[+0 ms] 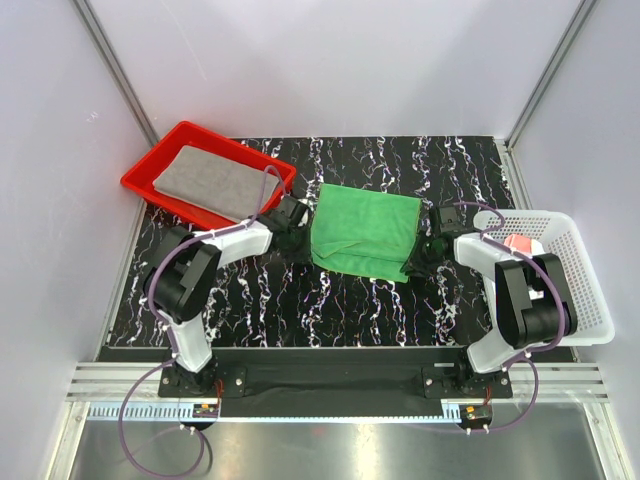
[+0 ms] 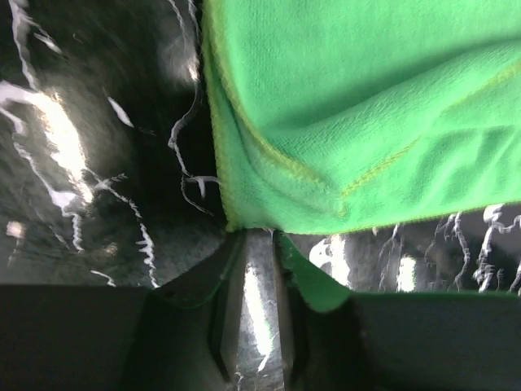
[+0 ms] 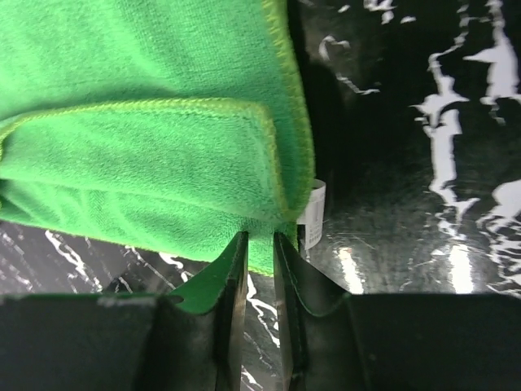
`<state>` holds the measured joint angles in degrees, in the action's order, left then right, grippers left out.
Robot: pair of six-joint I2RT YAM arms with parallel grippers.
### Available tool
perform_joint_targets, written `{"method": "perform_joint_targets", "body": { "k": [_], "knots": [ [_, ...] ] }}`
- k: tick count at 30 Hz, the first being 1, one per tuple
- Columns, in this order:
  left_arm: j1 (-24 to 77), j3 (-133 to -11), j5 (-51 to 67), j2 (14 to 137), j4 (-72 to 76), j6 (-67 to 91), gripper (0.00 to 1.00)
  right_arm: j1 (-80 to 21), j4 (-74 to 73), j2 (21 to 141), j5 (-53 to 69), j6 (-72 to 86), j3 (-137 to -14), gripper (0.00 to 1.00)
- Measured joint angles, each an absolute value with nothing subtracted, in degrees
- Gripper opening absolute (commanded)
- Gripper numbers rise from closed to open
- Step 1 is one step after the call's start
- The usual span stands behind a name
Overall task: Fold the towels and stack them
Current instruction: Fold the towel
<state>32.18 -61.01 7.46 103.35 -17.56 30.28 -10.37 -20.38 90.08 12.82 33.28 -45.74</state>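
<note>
desk: black desk with white marble veining (image 1: 270,300), both arms reaching out over it from the near edge.
green towel: bright green cloth towel (image 1: 365,230) lies in the middle of the desk between the two arms, partly folded, with a stitched hem running across its upper layer and soft creases on top.
left hand: left hand (image 2: 256,244) is at the green towel's near left corner. its two dark fingers (image 2: 226,318) stand close together, part open, with no cloth clamped between them.
right hand: right hand (image 3: 259,244) is at the near right corner, its fingers almost together and clamped on the towel's edge where the hem runs in between them.
tag: small white sewn-in tag (image 3: 313,213) sticks out from the towel's edge just beside the right hand's fingers.
grey towel: flat grey cloth towel (image 1: 215,182) lies folded inside the red plastic tray (image 1: 150,160) at the far left of the desk.
basket: white mesh basket (image 1: 590,290) sits at the right edge of the desk, with a salmon-pink cloth (image 1: 518,243) showing inside it behind the right arm.
</note>
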Motion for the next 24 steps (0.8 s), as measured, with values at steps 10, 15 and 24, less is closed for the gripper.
{"method": "perform_joint_targets", "body": {
  "k": [10, 15, 24],
  "knots": [
    [34.13, -60.62, 1.87, 101.65, -21.23, 36.03, 0.31, -10.37, -23.73, 89.69, 8.14, 31.24, -46.81, 0.31],
    [35.18, -62.57, 0.78, 98.94, -27.88, 36.93, 0.49, -10.37, -30.37, 88.18, 6.35, 28.34, -52.49, 0.38],
    [31.9, -77.97, 1.56, 105.8, -29.26, 36.32, 0.54, -6.92, -32.86, 90.78, 5.13, 21.96, -67.0, 0.43]
  ]
}}
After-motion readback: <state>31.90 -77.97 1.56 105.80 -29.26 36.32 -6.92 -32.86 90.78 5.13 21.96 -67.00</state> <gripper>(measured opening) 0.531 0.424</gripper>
